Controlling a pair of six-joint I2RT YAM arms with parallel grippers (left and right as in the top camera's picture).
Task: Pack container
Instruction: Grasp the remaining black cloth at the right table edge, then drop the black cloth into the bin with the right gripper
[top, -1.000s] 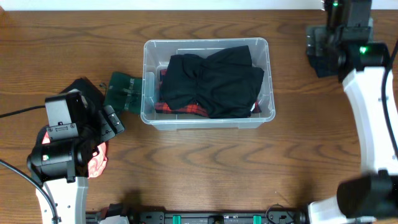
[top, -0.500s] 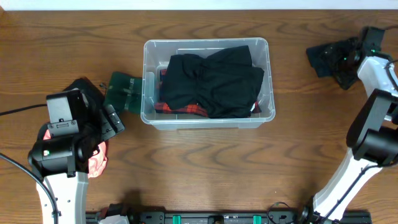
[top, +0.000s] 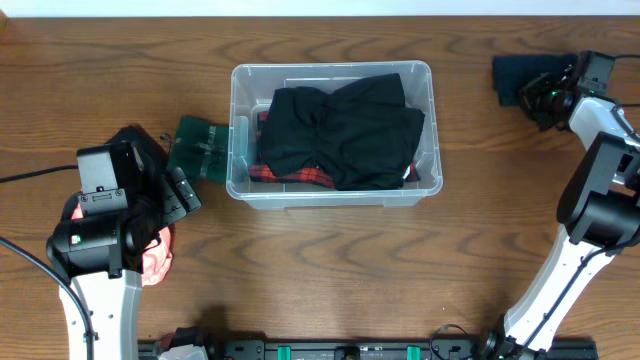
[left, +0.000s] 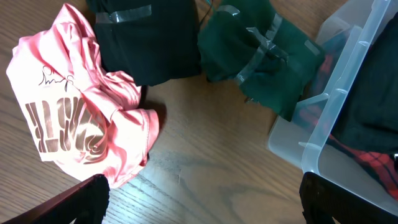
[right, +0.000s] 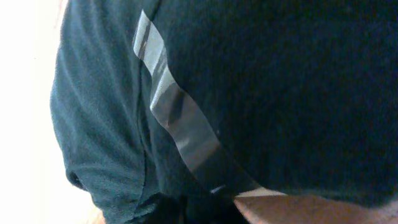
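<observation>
We find the left gripper (left: 205, 202) spread wide, its two dark fingertips (left: 78, 199) at the lower corners of the wrist view. Only bare table (left: 205, 155) lies between them, and it holds nothing. Ahead of this gripper and to its left lies a crumpled pink garment (left: 81, 118) with metallic lettering, resting on the wood. Beyond the pink garment, further from the fingers, sits a black bundle (left: 149, 37) bound with grey tape (left: 124, 14), touching the pink one. Ahead and slightly right of the gripper lies a dark green bundle (left: 261, 59), also taped, its far edge against the container (left: 339, 115). The container, a clear plastic bin with a thick rim, stands ahead and to the right of the left gripper. It is well apart from the right gripper and sits roughly between the two arms. Inside it a large black garment (top: 345, 130) covers most of the contents, and a red plaid cloth (top: 290, 176) shows beneath it along the front wall. The right gripper (top: 545, 95) is at the far right of the table, right over a dark teal bundle (right: 249, 81) crossed by a tape strip (right: 174, 118). That fabric fills its wrist view at very close range. Its fingers are nearly closed, and they grip the bundle.
</observation>
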